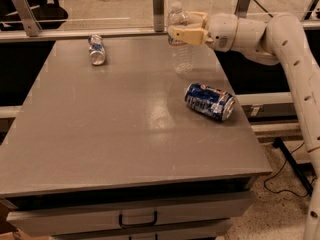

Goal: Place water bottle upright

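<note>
The water bottle [182, 54] is clear ribbed plastic with a white cap. It stands upright at the far right of the grey table [125, 129], its base on or just above the surface. My gripper [187, 30] reaches in from the right and is shut on the bottle's upper part, just below the neck, with one finger [186, 35] across its front. The label is mostly hidden behind that finger.
A blue soda can [210, 101] lies on its side on the table, in front of the bottle. A small silver-blue can [96, 49] lies at the far left. A rail with metal posts [158, 1] runs behind the table. A drawer handle [137, 219] sits below the front edge.
</note>
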Action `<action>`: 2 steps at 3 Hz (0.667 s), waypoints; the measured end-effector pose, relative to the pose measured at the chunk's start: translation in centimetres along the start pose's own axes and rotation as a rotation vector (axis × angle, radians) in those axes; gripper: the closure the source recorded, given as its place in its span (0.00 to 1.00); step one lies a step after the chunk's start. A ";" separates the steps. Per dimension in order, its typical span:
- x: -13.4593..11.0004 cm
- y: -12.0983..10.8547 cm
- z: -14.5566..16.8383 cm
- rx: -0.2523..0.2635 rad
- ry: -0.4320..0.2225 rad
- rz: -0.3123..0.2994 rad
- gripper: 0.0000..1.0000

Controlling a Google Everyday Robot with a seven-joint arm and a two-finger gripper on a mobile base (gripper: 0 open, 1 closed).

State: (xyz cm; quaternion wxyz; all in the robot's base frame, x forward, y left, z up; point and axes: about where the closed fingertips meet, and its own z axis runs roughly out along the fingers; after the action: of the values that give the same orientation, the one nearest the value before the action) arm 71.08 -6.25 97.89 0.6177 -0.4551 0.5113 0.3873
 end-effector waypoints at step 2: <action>1.3 0.1 -1.0 -0.045 -0.065 0.038 0.82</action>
State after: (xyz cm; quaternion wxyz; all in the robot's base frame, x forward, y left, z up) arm 70.88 -7.17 96.57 0.6161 -0.4464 0.4905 0.4249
